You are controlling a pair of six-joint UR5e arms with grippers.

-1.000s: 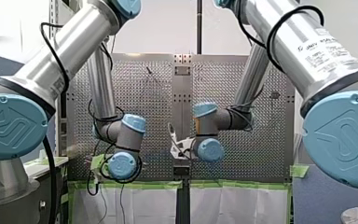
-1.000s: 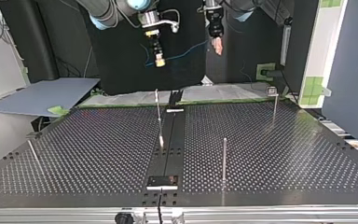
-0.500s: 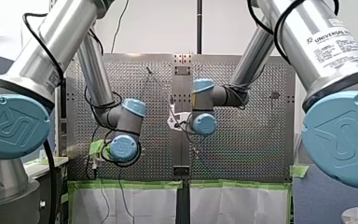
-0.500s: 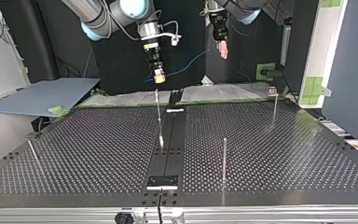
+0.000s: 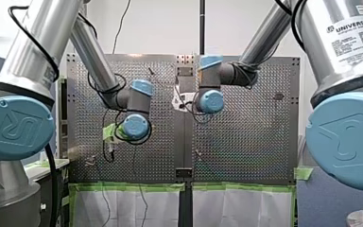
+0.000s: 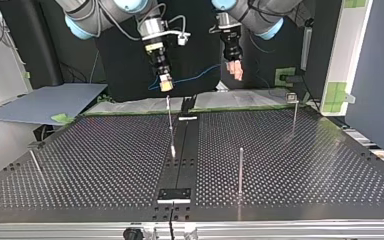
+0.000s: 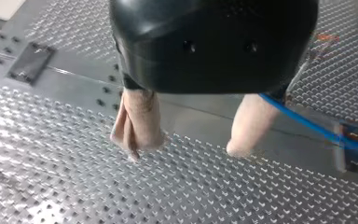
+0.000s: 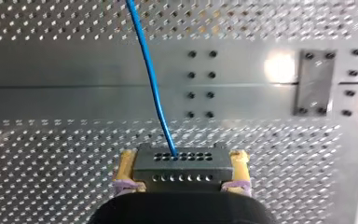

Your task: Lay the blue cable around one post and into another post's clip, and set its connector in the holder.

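In the right wrist view my right gripper (image 8: 182, 179) is shut on a dark grey connector (image 8: 182, 163) between yellow pads. The blue cable (image 8: 151, 79) runs from the connector away over the perforated table. In the top view that gripper (image 6: 166, 85) hangs above the far edge, over the middle post with a clip (image 6: 170, 125), and the blue cable (image 6: 195, 77) trails behind it. My left gripper (image 6: 236, 70) hangs to its right, open, with the blue cable running through its fingers. Its beige fingers (image 7: 137, 119) stand apart in the left wrist view, with the cable (image 7: 307, 123) leading off to the right. The holder (image 6: 175, 194) sits at the near edge.
A plain post (image 6: 240, 170) stands right of the centre strip in the top view. Another post with a clip (image 6: 294, 112) stands at the far right. A thin leaning post (image 6: 35, 162) is at the left. A grey sheet (image 6: 45, 102) lies off the table's far left.
Both grippers have come lower in the top view, toward the table's far edge. My right gripper kept the connector and drifted slightly left. In the front view both wrists moved up the board.
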